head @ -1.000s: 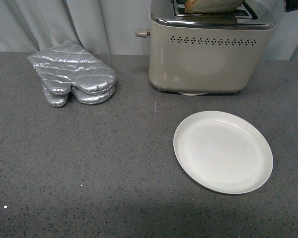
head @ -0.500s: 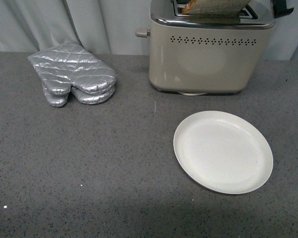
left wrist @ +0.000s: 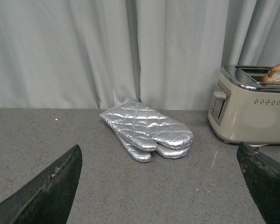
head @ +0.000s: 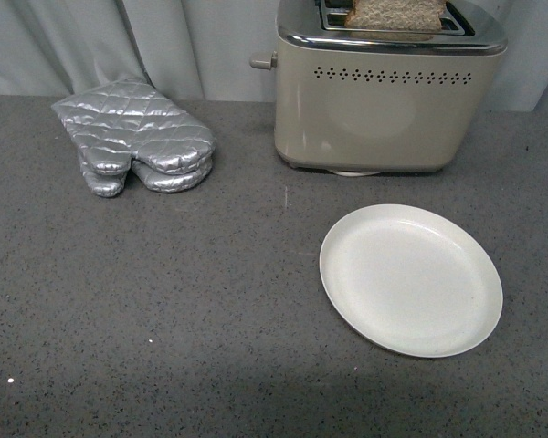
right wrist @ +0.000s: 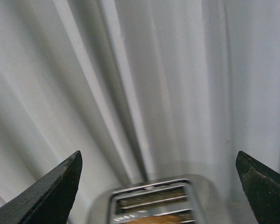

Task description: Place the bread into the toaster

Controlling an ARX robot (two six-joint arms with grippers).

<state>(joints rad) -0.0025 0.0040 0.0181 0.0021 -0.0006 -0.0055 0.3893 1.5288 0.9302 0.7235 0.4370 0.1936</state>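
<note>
The beige toaster [head: 374,100] stands at the back right of the counter, its lever knob on the left side. A brown slice of bread [head: 395,14] stands in its near slot, the top sticking out. From the left wrist view the toaster [left wrist: 252,112] is at the right with the bread [left wrist: 277,73] poking up. My left gripper [left wrist: 161,186] hangs open low over the counter, nothing between its fingers. In the blurred right wrist view my right gripper [right wrist: 158,186] is open, above the toaster [right wrist: 154,200], with a strip of bread [right wrist: 151,219] at the frame edge. Neither gripper shows in the front view.
A round white plate [head: 411,278] lies bare in front of the toaster. Silver quilted oven mitts [head: 137,137] rest at the back left, also the oven mitts [left wrist: 147,128] ahead of the left gripper. A pale curtain [head: 119,46] closes the back.
The bread has dropped lower and straighter into the slot. The right gripper's dark tip at the upper right of the front view has left the frame.
</note>
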